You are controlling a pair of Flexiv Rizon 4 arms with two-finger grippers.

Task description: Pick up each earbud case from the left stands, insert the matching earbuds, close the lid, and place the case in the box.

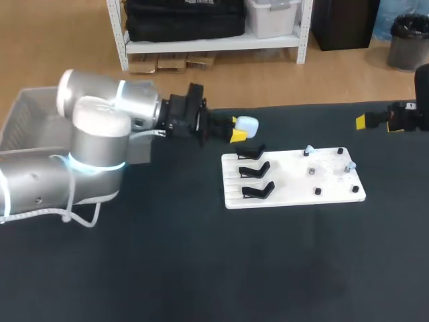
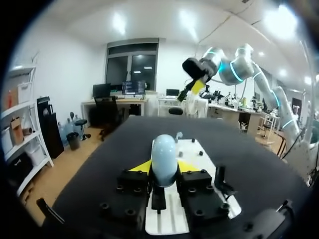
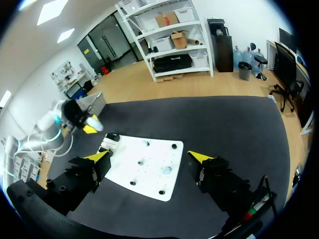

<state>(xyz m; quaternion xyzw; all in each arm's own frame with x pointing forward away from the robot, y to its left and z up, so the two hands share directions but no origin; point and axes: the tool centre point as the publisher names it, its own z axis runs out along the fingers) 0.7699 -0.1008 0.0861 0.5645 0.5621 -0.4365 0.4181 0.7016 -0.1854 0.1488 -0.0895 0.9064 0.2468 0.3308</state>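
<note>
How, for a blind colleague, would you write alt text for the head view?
The left arm has its jaws shut on a blue earbud case over the black table, near a white board with three empty stands. The right arm hangs far right.

Earbud case (image 1: 247,125): pale blue, rounded, pinched between left gripper (image 1: 239,130) fingertips, off the table, just beyond white board (image 1: 335,191). Three black stands (image 1: 257,171) on board's left end.

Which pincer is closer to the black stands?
Left. The left pincer, holding the blue case, is just beside the black stands; the right pincer is past the board's far end.
</note>
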